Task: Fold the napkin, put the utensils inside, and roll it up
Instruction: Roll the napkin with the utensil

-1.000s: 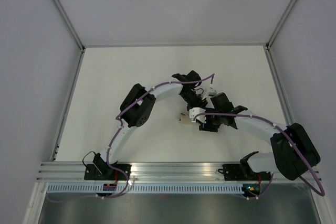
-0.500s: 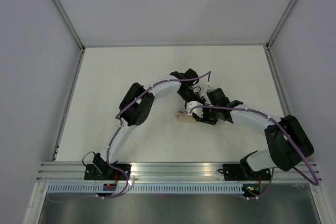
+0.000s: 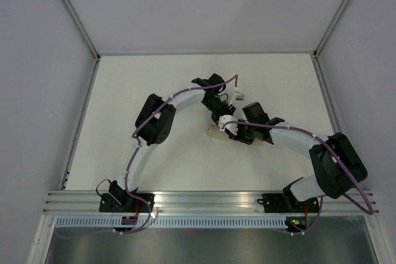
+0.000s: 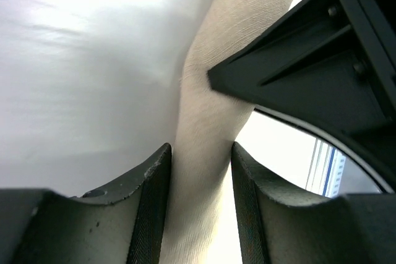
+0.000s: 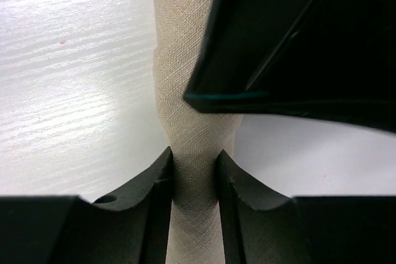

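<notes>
The left arm reaches across the table (image 3: 136, 91) to its middle, where the left gripper (image 4: 201, 153) comes down on the napkin (image 3: 215, 132). In the left wrist view its jaws are drawn in close, one finger (image 4: 154, 202) on each side of the cloth, but with a gap at the right finger, so the gripper has the napkin only loosely between them.

The napkin is a narrow beige roll lying on the table's middle, between the two wrists. From above, only a short piece of it shows at the left of the grippers. Whatever is inside the roll is hidden.

The right gripper (image 5: 193, 154) holds the same roll just beside the left one. Its jaws are nearly together, and the cloth narrows where the fingers (image 5: 158, 196) squeeze it. Each wrist view shows the other gripper's black body close above the roll, at the upper right.
</notes>
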